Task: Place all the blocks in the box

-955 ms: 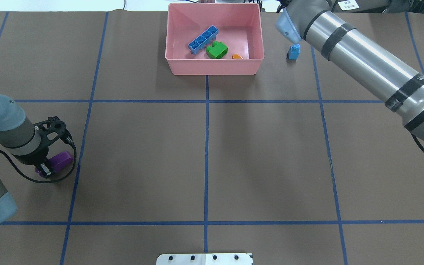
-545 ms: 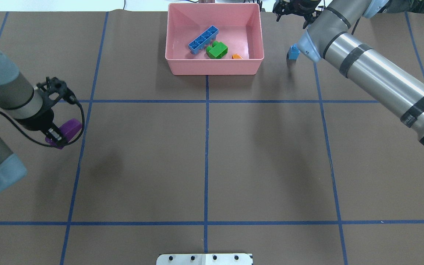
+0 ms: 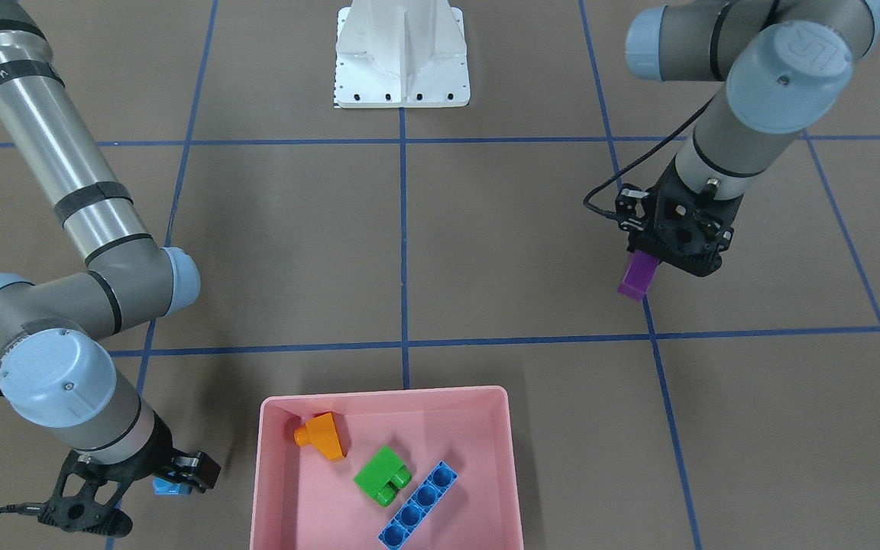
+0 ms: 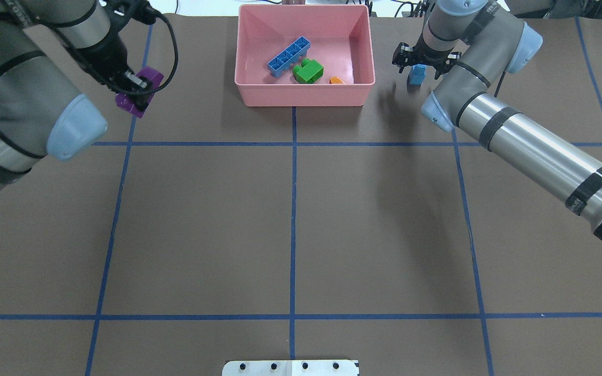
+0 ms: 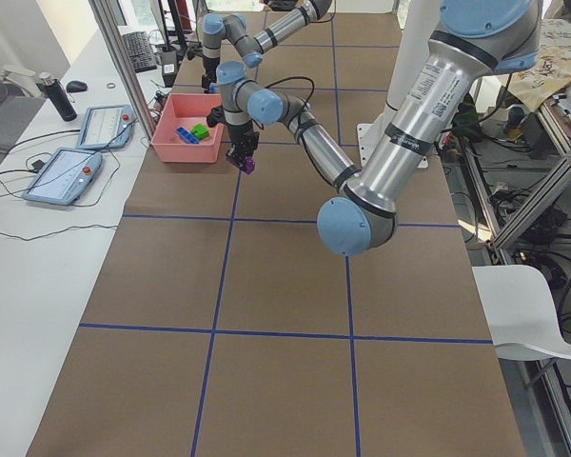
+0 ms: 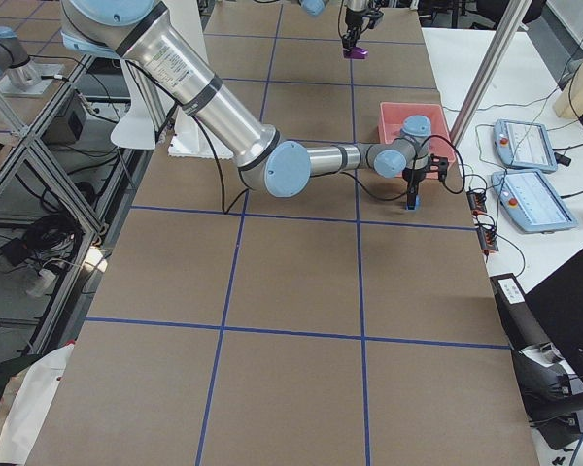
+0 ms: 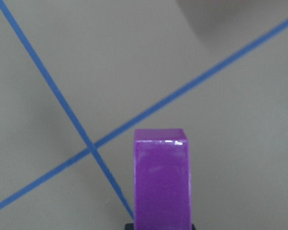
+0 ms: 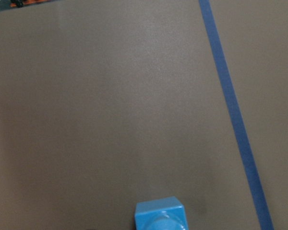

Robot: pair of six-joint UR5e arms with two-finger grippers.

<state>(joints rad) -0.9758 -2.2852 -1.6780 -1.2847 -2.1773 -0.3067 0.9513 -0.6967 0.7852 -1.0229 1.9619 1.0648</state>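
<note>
The pink box (image 4: 303,99) stands at the table's far middle; it also shows in the front view (image 3: 264,458). In it lie the long blue bar (image 4: 289,56), the green brick (image 4: 308,71) and the orange sloped brick (image 4: 336,80). My left gripper (image 4: 135,87) is shut on the purple bar (image 4: 139,93) and holds it above the table, left of the box; the bar fills the lower left wrist view (image 7: 162,179). My right gripper (image 4: 422,61) is open, low over the tiny blue cube (image 4: 417,74), which stands on the table right of the box (image 8: 161,215).
The white base plate (image 4: 290,367) sits at the near table edge. Blue tape lines (image 4: 293,209) divide the brown table cover into squares. Tablets (image 5: 62,171) lie on a side bench beyond the box.
My left gripper has carried the purple bar from the near left up and toward the box's left side. My right gripper has swung in and down over the blue cube.
</note>
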